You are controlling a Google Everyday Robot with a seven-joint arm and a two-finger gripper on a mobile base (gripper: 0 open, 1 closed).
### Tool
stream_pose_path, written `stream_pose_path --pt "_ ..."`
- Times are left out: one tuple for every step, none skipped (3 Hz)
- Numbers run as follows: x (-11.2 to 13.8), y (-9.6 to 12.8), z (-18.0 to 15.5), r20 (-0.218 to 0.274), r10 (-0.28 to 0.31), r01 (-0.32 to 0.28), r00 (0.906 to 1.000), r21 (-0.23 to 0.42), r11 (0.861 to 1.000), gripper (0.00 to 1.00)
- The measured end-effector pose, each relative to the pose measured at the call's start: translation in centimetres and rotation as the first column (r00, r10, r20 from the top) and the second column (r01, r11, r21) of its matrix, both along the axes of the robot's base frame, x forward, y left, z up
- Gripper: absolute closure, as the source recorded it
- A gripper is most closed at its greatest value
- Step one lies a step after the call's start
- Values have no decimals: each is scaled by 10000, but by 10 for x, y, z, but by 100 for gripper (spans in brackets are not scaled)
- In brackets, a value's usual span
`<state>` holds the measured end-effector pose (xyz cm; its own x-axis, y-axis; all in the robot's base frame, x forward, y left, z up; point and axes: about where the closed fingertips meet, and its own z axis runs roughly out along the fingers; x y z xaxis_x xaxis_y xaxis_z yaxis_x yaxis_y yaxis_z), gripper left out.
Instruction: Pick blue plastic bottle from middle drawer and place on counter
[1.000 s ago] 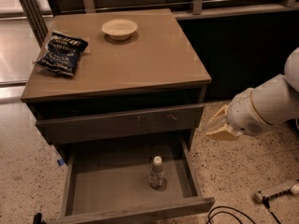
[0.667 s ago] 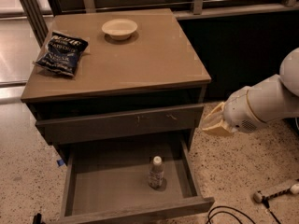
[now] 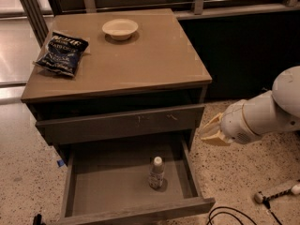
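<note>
The blue plastic bottle (image 3: 156,172) stands upright on the floor of the pulled-out middle drawer (image 3: 89,186), right of its centre, white cap up. The counter (image 3: 140,60) is the tan top of the cabinet above. My gripper (image 3: 206,132) hangs in the air to the right of the cabinet, level with the drawer above, up and to the right of the bottle and well apart from it. Its pale fingers (image 3: 213,122) point left toward the cabinet, shut and empty.
A dark blue snack bag (image 3: 62,52) lies on the counter's left side and a pale bowl (image 3: 120,28) at its back. The drawer with small scratches (image 3: 122,123) juts out slightly above the open one. A white tool (image 3: 276,191) and a black cable (image 3: 229,214) lie on the speckled floor at right.
My gripper has moved a little left and slightly down, closer to the cabinet's right side. The bottle and the drawers have not moved.
</note>
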<state>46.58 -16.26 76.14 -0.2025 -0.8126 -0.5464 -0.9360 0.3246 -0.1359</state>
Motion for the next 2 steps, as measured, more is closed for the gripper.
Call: stream_pose_path --pt "-2 14 -65 105 216 -219 9997 312 9993 100" --pt "2 38 -134 97 508 -514 9987 874 9948 100"
